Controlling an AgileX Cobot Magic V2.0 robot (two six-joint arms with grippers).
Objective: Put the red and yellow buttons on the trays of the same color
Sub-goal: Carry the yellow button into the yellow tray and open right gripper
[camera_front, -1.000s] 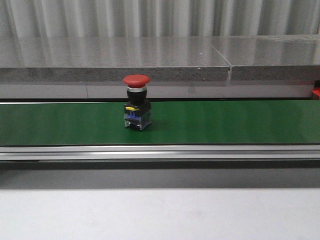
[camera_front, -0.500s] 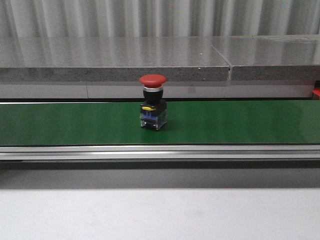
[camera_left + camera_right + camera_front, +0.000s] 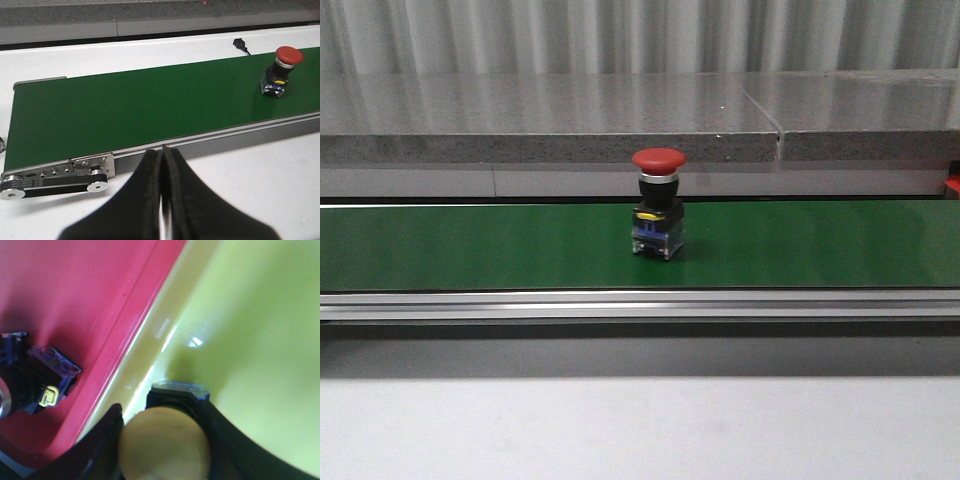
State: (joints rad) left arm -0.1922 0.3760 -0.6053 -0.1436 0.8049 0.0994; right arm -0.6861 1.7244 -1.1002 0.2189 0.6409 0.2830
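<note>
front view: red button [image 3: 658, 203] upright on green belt [image 3: 470, 245], no legible writing.

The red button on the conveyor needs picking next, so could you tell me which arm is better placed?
Probably left: its end effector is shut and empty near the belt, while the right end effector grips a yellow button over the yellow tray.

red button [image 3: 659, 159], green belt [image 3: 470, 245], yellow tray [image 3: 260, 330]

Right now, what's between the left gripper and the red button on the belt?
In the left wrist view, only white tabletop, the belt's metal rail and bare green belt separate the left gripper from the red button.
</note>
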